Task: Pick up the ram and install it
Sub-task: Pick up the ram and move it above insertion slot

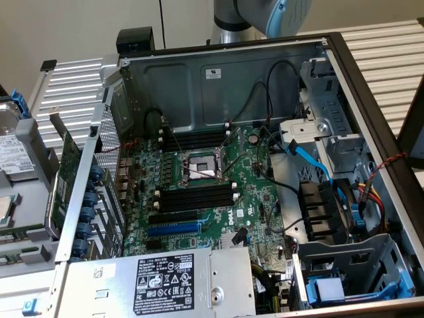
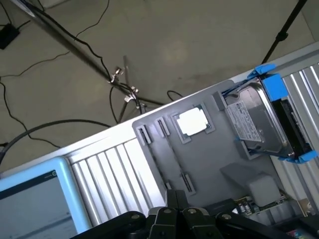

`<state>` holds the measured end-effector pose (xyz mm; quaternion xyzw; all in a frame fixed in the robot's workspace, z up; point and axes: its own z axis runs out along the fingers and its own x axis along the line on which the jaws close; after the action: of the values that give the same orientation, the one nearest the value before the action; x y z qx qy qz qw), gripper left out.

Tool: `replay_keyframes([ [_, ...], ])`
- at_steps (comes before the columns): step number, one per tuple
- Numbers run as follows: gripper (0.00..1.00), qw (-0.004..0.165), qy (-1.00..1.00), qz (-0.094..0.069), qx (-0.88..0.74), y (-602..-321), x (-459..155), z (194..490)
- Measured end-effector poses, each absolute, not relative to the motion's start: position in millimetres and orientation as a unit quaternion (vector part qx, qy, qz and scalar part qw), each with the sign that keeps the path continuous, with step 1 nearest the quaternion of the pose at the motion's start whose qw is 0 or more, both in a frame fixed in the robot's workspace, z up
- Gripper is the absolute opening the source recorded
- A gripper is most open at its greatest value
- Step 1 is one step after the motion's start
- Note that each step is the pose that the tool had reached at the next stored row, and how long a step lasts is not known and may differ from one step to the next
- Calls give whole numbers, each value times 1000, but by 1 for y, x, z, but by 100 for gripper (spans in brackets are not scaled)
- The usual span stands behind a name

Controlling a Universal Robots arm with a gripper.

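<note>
Looking across the exterior view, my arm (image 1: pixel 265 16) stands behind the open computer case (image 1: pixel 199 83). Its motherboard (image 1: pixel 218 218) lies bare, with long black slots (image 1: pixel 195 197) on either side of the processor socket (image 1: pixel 199 167). At the exterior view's left, outside the case, a thin green strip that I take for the ram (image 1: pixel 20 232) sits on the grey tray (image 1: pixel 23 268), nearer the camera than the hard drive (image 1: pixel 16 156); I cannot be sure of it. In the wrist view, my gripper (image 2: pixel 175 196) is clenched with nothing between its fingers. The tray lies ahead of it, carrying the hard drive and a white-topped processor (image 2: pixel 192 122).
</note>
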<state>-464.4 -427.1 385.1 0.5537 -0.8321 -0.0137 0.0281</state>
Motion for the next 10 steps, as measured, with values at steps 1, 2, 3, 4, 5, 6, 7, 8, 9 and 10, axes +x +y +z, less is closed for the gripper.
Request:
replay_keyframes([
  [1,10,28,-831,-14,555,-427,-464,385],
  [2,10,28,-830,-14,557,-427,-464,385],
  [3,10,28,-828,-13,560,-427,-464,385],
  [4,10,28,-825,-13,565,-427,-464,385],
  [5,10,28,-820,-13,572,-427,-464,385],
  [6,10,27,-815,-12,579,-427,-464,385],
  [7,10,26,-810,-11,586,-427,-464,385],
  [8,10,25,-804,-10,594,-427,-464,384],
  [9,10,24,-799,-9,601,-427,-464,384],
  [10,10,24,-793,-8,608,-427,-464,384],
])
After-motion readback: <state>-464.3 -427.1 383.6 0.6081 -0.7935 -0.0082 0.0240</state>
